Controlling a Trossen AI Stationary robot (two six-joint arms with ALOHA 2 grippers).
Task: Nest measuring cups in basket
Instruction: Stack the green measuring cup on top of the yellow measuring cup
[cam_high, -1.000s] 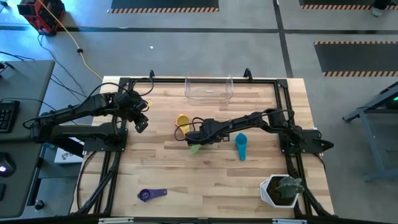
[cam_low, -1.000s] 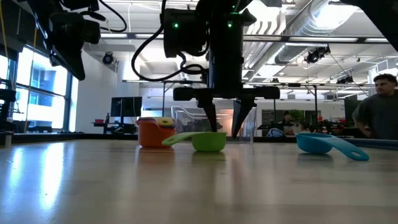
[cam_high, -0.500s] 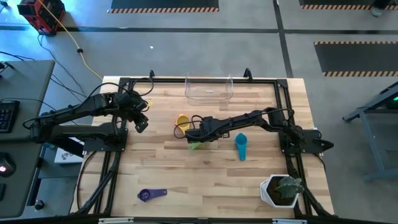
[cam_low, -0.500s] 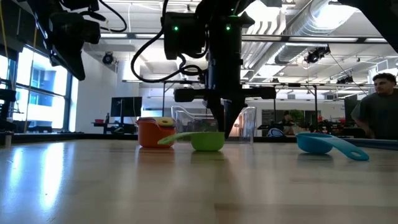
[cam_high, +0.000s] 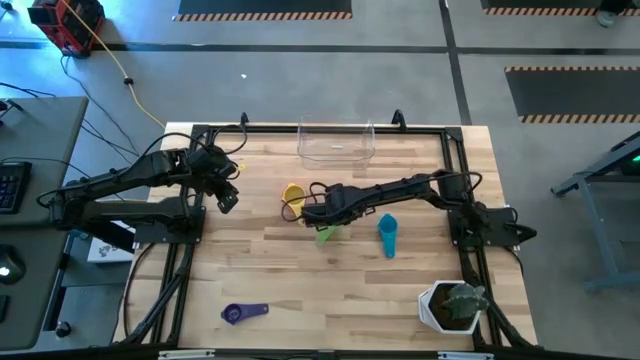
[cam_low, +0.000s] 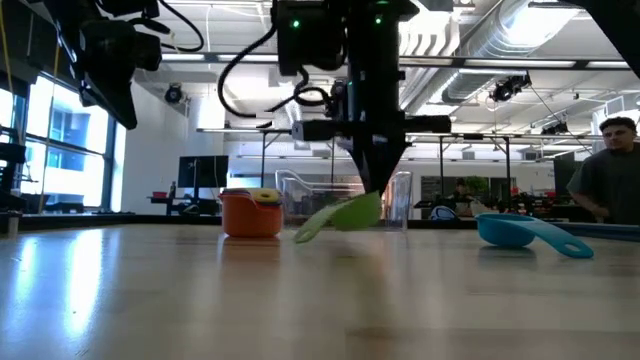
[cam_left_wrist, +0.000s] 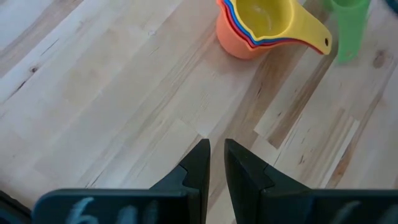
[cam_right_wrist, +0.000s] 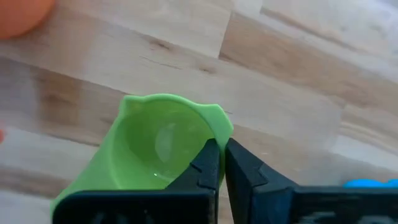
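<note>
The right gripper (cam_low: 376, 185) pinched the small green plastic measuring cup (cam_low: 345, 214) by its rim, clear of the table, handle drooping toward the left edge. Just beside stood the nested orange-bottomed cup stack (cam_high: 292, 196), with the teal scoop-shaped cup (cam_high: 387, 233) nearer the right edge. The left gripper (cam_left_wrist: 216, 163) hovered near the left edge, jaws nearly closed on nothing.

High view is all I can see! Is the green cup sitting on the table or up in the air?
Observer: Up in the air. In the low view the green cup hangs tilted above the table, with its handle slanting down.
Operator: How is it being held?
Observer: The right wrist view shows the right gripper pinching the cup's rim, one finger inside the bowl and one outside.
Operator: Which cups are in the pile beside it?
Observer: The left wrist view shows the yellow cup innermost and the orange cup outermost.
</note>
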